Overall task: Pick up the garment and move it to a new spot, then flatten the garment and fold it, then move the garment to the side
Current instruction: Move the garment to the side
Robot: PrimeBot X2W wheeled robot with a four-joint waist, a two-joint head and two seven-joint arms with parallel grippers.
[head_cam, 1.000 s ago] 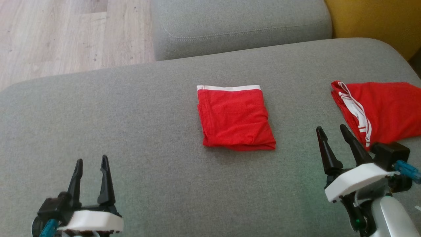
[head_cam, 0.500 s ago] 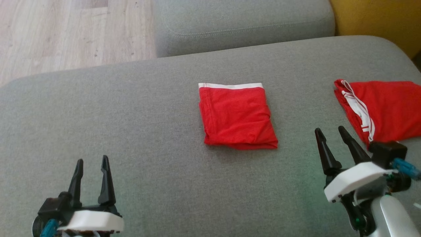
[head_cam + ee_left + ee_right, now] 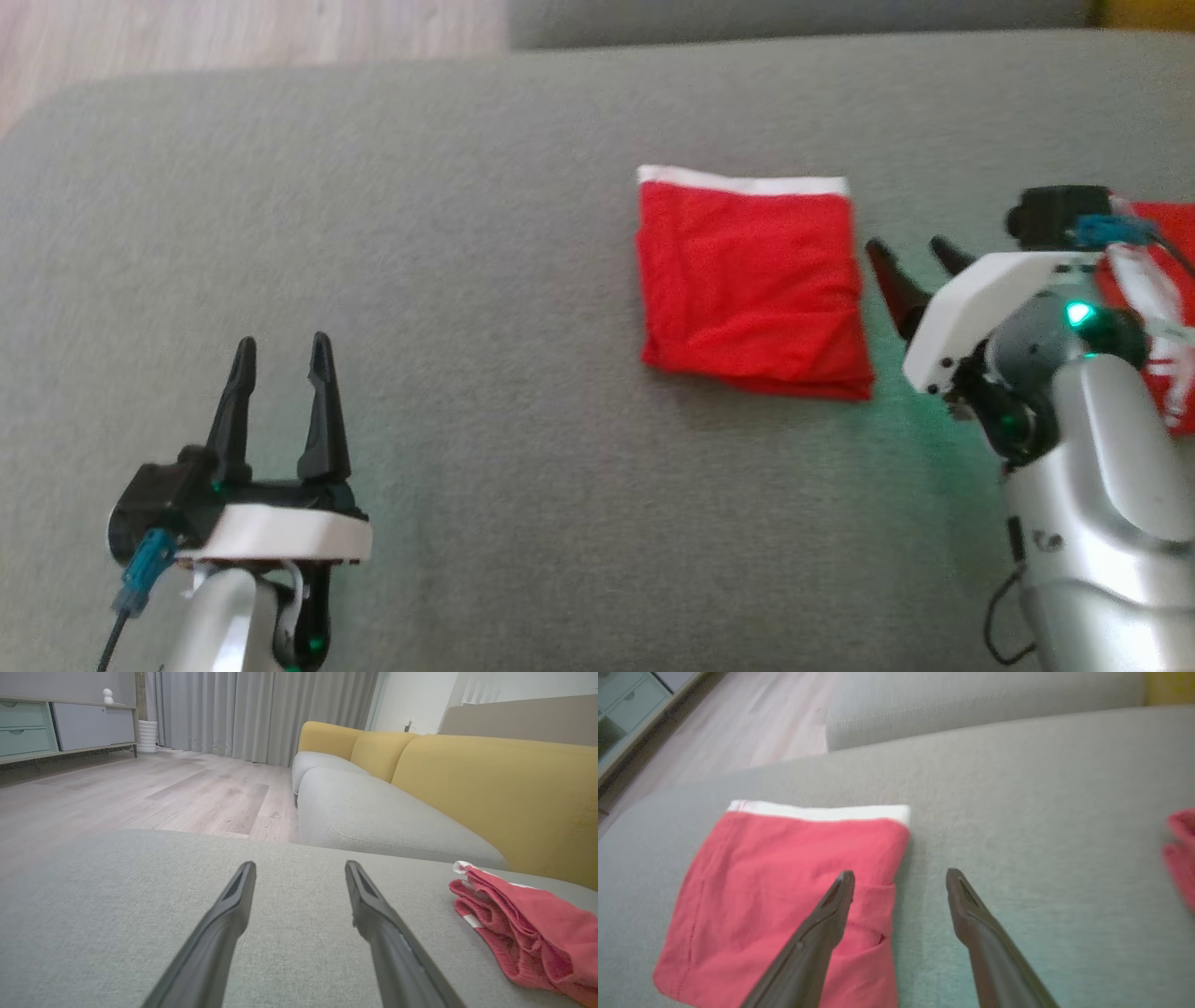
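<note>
Lying folded on cushion (image 3: 467,233): red garment (image 3: 752,285); right gripper (image 3: 906,245) just beside its right edge, left gripper (image 3: 283,341) well apart; both fingers-wide, empty

A grey seat cushion (image 3: 467,280) spread beneath the left gripper (image 3: 300,863). Ahead of its fingertips and to their right lay a second grey cushion (image 3: 373,816), backed by a yellow backrest (image 3: 490,788). Ahead and to their left stretched a pale wood floor (image 3: 140,793), ending at grey curtains (image 3: 233,714) and a low sideboard (image 3: 56,728). Well to the right of the right gripper (image 3: 900,871) lay a second red cloth (image 3: 1182,858), blurred.
</note>
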